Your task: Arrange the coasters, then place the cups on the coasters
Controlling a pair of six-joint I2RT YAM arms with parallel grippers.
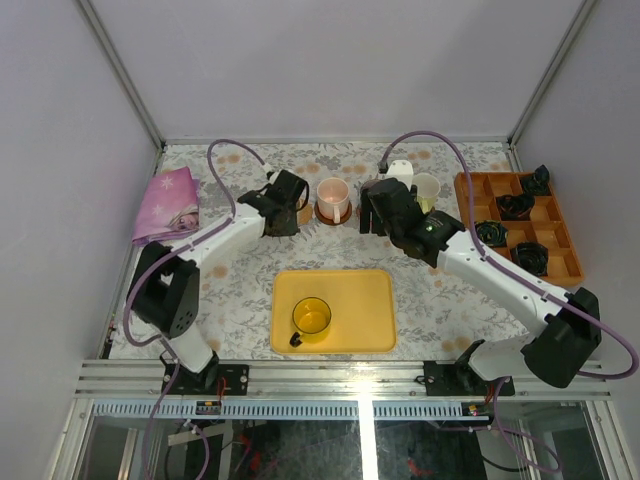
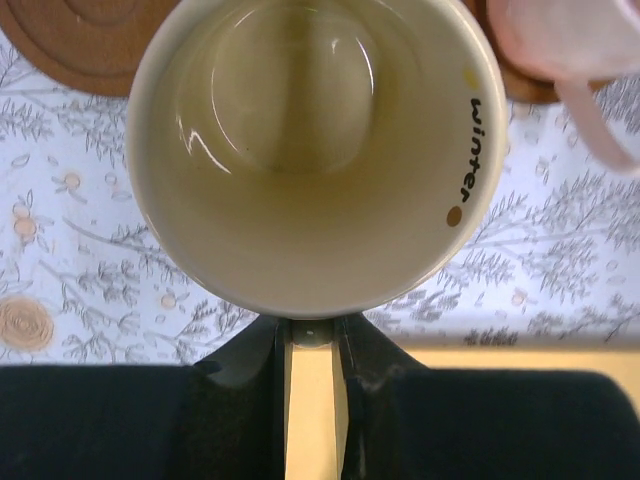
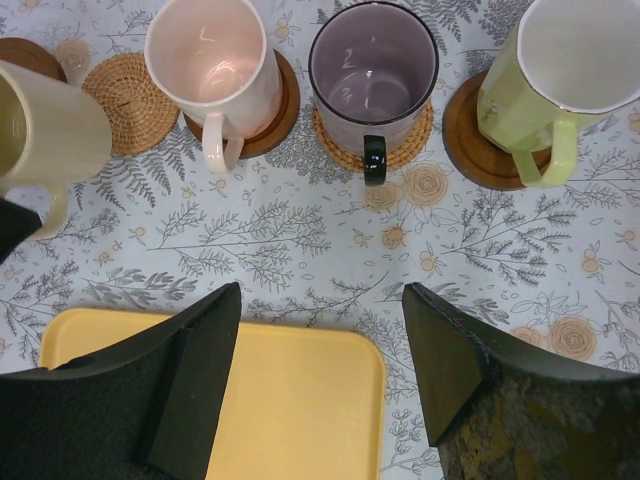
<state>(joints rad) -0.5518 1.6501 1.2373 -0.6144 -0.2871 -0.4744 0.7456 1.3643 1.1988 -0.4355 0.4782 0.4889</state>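
Cream cup [image 2: 315, 150] is pinched by its handle in the left gripper [image 2: 312, 335], at 9 o'clock of a bare woven coaster [image 3: 128, 100]. Going toward 3 o'clock, 3 cups each sit on a coaster: pink cup [image 3: 215, 65], grey-purple cup [image 3: 372, 70], pale green cup [image 3: 545, 70]. The yellow cup [image 1: 311, 318] stands on the yellow tray [image 1: 365, 300]. The right gripper [image 3: 320, 300] gapes wide beyond the tray's 12 o'clock edge, holding nothing.

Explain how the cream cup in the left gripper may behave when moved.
The cream cup looks glazed and stiff, so probably slippery and breakable. The left gripper pinches only a narrow part beside its wall, so it may tilt.
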